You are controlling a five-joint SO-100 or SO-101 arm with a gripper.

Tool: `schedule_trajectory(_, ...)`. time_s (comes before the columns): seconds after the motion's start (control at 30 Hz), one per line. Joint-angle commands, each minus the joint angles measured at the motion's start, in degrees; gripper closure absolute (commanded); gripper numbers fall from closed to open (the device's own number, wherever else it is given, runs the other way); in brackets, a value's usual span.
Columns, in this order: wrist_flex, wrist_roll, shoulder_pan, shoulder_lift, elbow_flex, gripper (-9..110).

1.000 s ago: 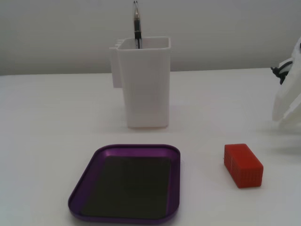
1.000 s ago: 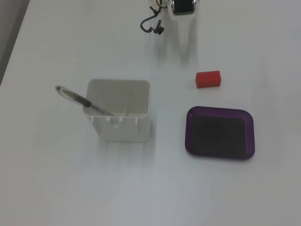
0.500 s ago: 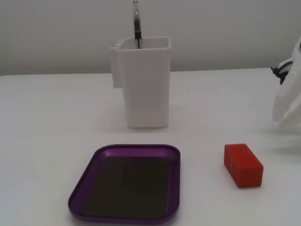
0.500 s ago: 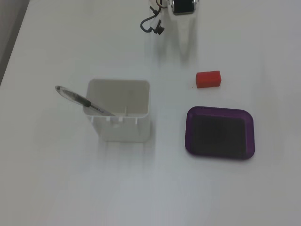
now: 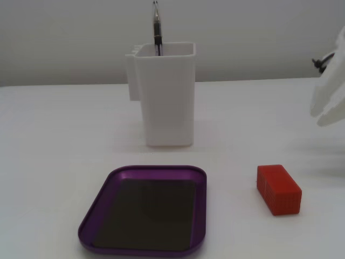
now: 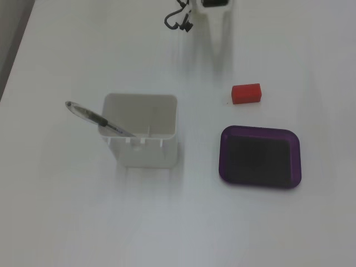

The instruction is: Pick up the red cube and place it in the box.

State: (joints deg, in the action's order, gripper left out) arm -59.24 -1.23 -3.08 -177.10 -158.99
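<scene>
The red cube is a small ribbed red-orange block lying on the white table, to the right of the box in a fixed view. From above, it lies just beyond the box's far edge. The box is a shallow purple tray with a dark bottom and nothing in it; it also shows from above. My white gripper hangs at the right edge, above and behind the cube. From above, the gripper points toward the cube from the top edge. Its fingers look pressed together and hold nothing.
A tall white plastic container with a pen in it stands behind the tray. From above, the container is left of the tray and the pen leans out to the left. A black cable hangs by the arm.
</scene>
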Motion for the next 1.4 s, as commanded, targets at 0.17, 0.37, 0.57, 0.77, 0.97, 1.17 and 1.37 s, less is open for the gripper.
schedule_trajectory(0.17,-4.39,7.29,-5.27,42.19,36.56,102)
schedule_trajectory(0.37,-11.60,9.32,-16.79,63.19,53.35,90)
schedule_trajectory(0.57,-11.25,9.32,-17.49,74.00,56.60,84)
schedule_trajectory(0.77,-6.50,8.96,-17.49,78.93,56.07,84)
schedule_trajectory(0.97,-5.19,8.88,-17.49,81.12,56.69,79)
schedule_trajectory(1.17,-2.81,8.61,-13.97,83.32,56.69,79)
schedule_trajectory(1.37,-2.20,8.61,-8.70,87.89,56.69,79)
